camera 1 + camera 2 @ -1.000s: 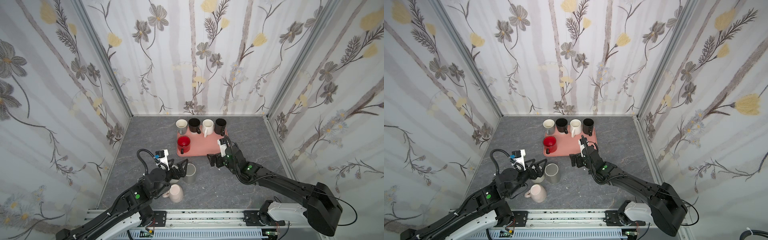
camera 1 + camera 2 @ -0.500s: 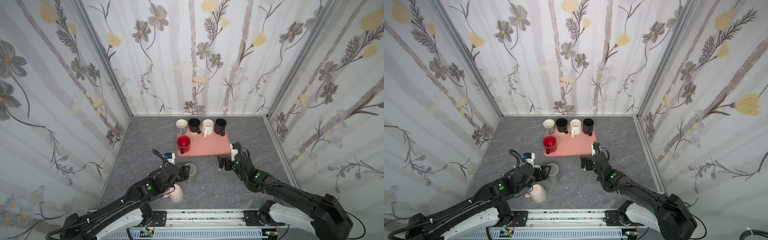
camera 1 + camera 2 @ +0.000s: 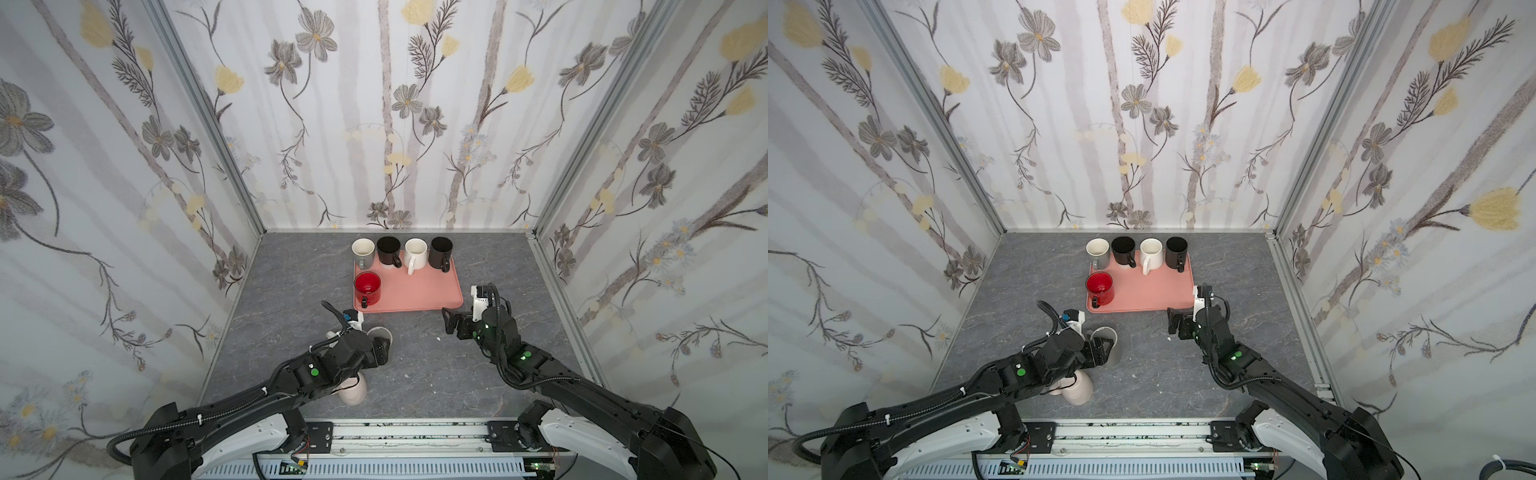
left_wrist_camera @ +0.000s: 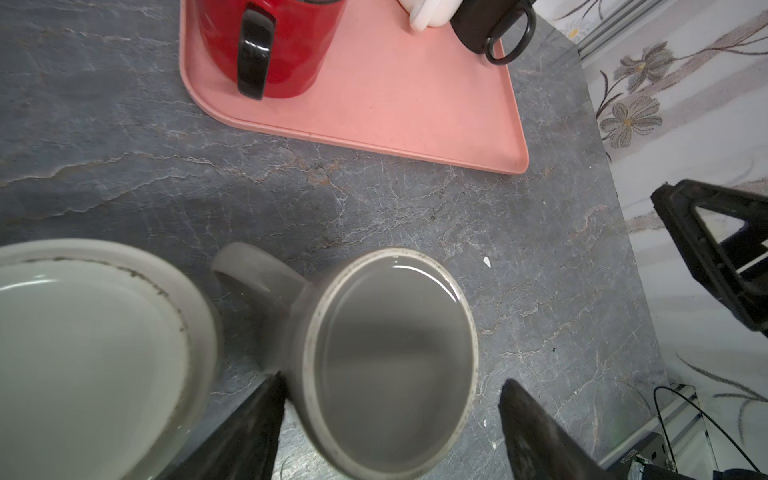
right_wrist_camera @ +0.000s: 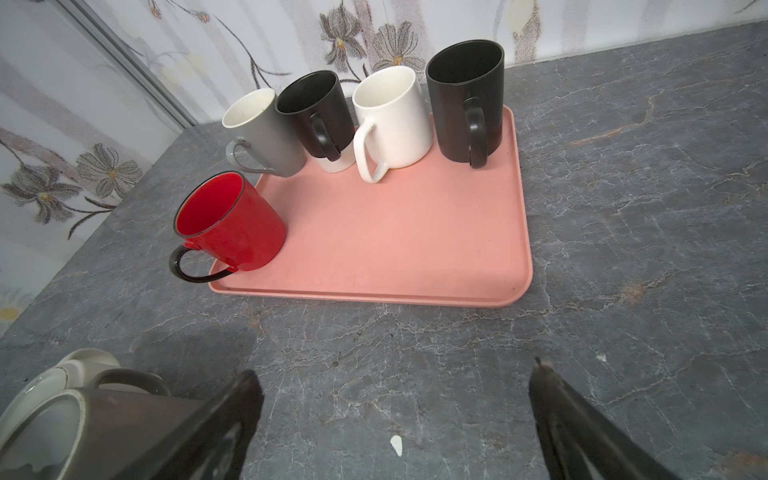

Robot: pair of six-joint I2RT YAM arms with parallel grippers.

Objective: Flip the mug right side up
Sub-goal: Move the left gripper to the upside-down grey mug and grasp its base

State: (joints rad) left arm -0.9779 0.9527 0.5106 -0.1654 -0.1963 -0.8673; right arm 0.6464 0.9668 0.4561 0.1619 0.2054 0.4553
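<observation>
One grey mug (image 4: pixel 386 332) stands upside down within the left claw (image 4: pixel 391 380).

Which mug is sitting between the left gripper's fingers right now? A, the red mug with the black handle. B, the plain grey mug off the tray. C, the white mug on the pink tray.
B: in the left wrist view the plain grey ceramic mug stands mouth down on the dark stone-look table, between the fingers of the left gripper, off the flat pink tray.
</observation>
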